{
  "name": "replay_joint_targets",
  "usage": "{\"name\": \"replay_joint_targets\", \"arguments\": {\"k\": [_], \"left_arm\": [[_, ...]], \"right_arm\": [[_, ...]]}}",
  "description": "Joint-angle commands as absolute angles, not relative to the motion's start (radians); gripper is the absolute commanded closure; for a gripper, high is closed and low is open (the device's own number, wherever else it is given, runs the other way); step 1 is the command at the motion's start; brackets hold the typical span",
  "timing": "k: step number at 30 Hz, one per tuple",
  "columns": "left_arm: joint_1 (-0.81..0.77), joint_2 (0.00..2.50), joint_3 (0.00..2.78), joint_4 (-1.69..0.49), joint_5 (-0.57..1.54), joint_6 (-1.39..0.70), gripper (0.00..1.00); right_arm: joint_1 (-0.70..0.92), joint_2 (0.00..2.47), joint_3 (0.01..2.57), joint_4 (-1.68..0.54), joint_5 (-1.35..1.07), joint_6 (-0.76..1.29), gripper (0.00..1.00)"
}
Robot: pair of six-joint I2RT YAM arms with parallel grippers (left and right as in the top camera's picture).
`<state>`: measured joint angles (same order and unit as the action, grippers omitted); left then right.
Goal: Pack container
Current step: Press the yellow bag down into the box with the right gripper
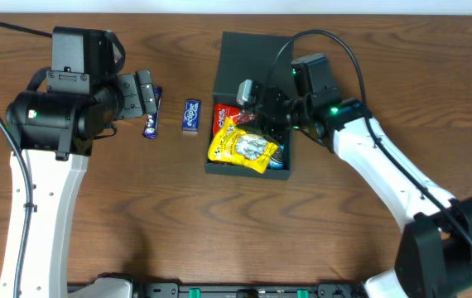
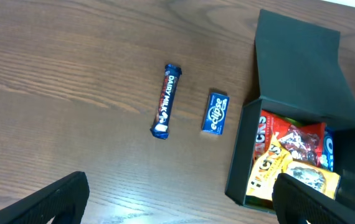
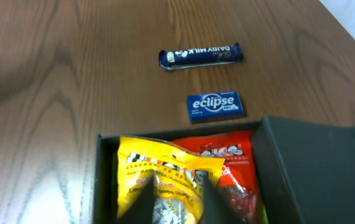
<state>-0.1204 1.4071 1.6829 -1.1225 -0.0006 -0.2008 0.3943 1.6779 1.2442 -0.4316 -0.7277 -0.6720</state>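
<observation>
A: Where does the container sit?

B: Mid-table, lid thrown back, with a yellow packet and a red packet inside. Just off its left wall lies the eclipse pack, then the Dairy Milk bar a little farther out.

A: Which arm is nearer those two?

B: The left, plainly. The left gripper hangs near the bar, fingers wide apart. The bar's long axis runs crosswise to the line between them, so I judge they could close on its narrow width. The right gripper is over the yellow packet; whether it grips, I cannot tell.
</observation>
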Motion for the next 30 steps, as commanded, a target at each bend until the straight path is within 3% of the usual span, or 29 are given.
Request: {"name": "replay_joint_targets", "arguments": {"k": [1,10,30], "left_arm": [[-0.117,1.399,1.704,-1.126,-0.01,-0.179,0.05],[-0.117,1.399,1.704,-1.126,-0.009,-0.179,0.05],[-0.117,1.399,1.704,-1.126,-0.007,-0.179,0.05]], "right_arm": [[0.4,1.666,1.243,-0.463,-0.748,-0.633,0.99],[0.4,1.682,1.242,-0.701,-0.58,-0.756,0.99],[0.401,1.946,1.242,-0.671,-0.461,-0.809,0.99]]}}
